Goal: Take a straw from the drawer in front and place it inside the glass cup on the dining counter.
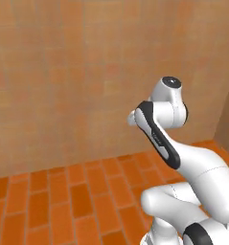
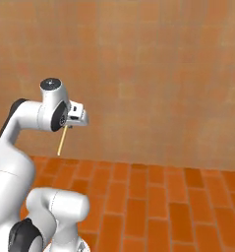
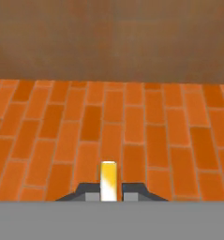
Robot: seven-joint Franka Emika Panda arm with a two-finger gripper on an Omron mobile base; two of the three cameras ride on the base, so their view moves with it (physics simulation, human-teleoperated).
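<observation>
Arm (image 1: 161, 139): folded up high over my base, wrist raised, with a tan brick wall (image 1: 77, 72) ahead and orange brick floor (image 1: 63, 201) below and to the left.
Gripper (image 2: 70, 124): clenched on the straw, jaws pinching it near its top end; in the hand view the two dark fingertips (image 3: 87, 192) sit tight on either side of it.
Straw (image 2: 62, 141): in my grasp, hanging below the gripper and slanting slightly to the left in the right base view; in the hand view its pale yellow end stands up between the tips, pointing out along the gripper.
Step in hand: I judge the pick from the drawer as done and this as the carry leg, with the straw lifted free and the base facing bare wall and floor.
Cup and table: nothing near the gripper but wall and floor, so I cannot say where they lie from here.
Next move: bring the base round until the table and cup come ahead of the gripper, hold the pinch firm, then line the straw's free end over the cup mouth and lower it inside before I release.
Risk: the straw is thin and held by one end, so I judge it could swing or slip in a quick turn.
</observation>
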